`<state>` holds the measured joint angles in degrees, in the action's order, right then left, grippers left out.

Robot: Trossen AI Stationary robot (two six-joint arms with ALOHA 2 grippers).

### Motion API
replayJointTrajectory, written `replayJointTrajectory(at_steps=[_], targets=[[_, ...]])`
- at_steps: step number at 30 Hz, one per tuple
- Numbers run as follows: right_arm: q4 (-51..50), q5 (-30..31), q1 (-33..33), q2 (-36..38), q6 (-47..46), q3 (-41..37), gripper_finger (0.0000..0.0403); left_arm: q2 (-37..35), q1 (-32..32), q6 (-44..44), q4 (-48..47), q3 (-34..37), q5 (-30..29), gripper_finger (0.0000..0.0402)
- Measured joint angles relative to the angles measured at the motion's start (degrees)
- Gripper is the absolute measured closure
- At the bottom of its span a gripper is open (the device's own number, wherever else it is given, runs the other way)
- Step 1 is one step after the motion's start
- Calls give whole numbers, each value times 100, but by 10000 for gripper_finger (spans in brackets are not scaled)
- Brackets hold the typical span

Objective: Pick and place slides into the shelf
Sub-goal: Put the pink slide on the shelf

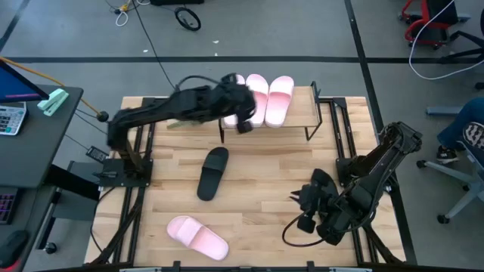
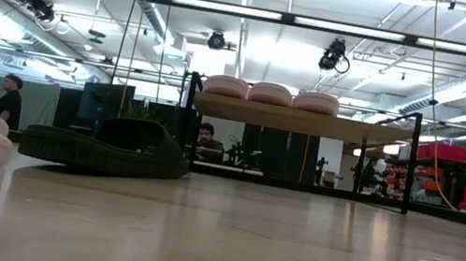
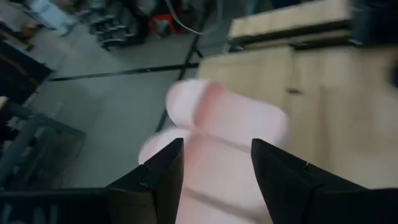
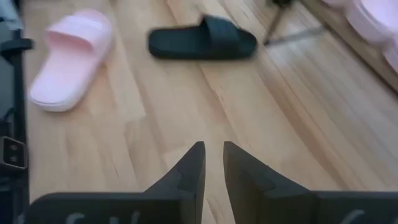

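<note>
Three pale pink slides (image 1: 268,98) lie side by side on the shelf's top board (image 1: 302,112), and they also show in the low view (image 2: 272,94). My left gripper (image 1: 243,121) hovers open above the leftmost one, with pink slides (image 3: 230,118) showing past its fingers. A black slide (image 1: 212,172) lies sole-down at mid-table. Another pink slide (image 1: 197,236) lies near the near edge. My right gripper (image 1: 306,200) is moving, slightly open, well above the table at the right near side, pointing toward the black slide (image 4: 202,42) and the pink slide (image 4: 71,56).
The shelf (image 2: 301,120) stands on thin black legs at the table's far edge, with open space under its board. Bare wood lies between the black slide and my right arm. A desk with a calculator (image 1: 11,117) stands left of the table. People show in the room beyond (image 2: 9,98).
</note>
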<state>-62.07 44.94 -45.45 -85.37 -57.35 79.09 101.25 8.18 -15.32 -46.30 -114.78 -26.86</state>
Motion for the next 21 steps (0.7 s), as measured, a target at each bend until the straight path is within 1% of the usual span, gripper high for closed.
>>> replayJointTrajectory(at_steps=[3,5,7,9,11,13,15,17,21], targets=[[994,-8,229,-125,1415,0,339,-553,-235,496,-584,0,7,217],[1875,-200,461,-239,2521,0,339,-914,-349,874,-975,-2,-7,223],[2775,-805,747,-386,3542,0,339,-1237,-439,1267,-1463,-5,-11,228],[3540,-1550,1046,-567,4412,2,339,-1497,-506,1658,-2124,-7,-4,232],[4001,-2150,1354,-782,5003,2,339,-1695,-598,2107,-2937,-7,-7,236],[4250,-2496,1638,-983,5299,2,339,-1824,-737,2544,-3799,-7,-9,239],[4270,-2548,1885,-1181,5329,2,339,-1867,-916,2888,-4342,-6,-14,243],[4308,-2561,2118,-1396,5248,2,339,-1902,-1144,3048,-4283,105,-16,247],[4498,-2664,2517,-1799,4932,0,339,-2003,-1617,3054,-3783,629,-8,256]])
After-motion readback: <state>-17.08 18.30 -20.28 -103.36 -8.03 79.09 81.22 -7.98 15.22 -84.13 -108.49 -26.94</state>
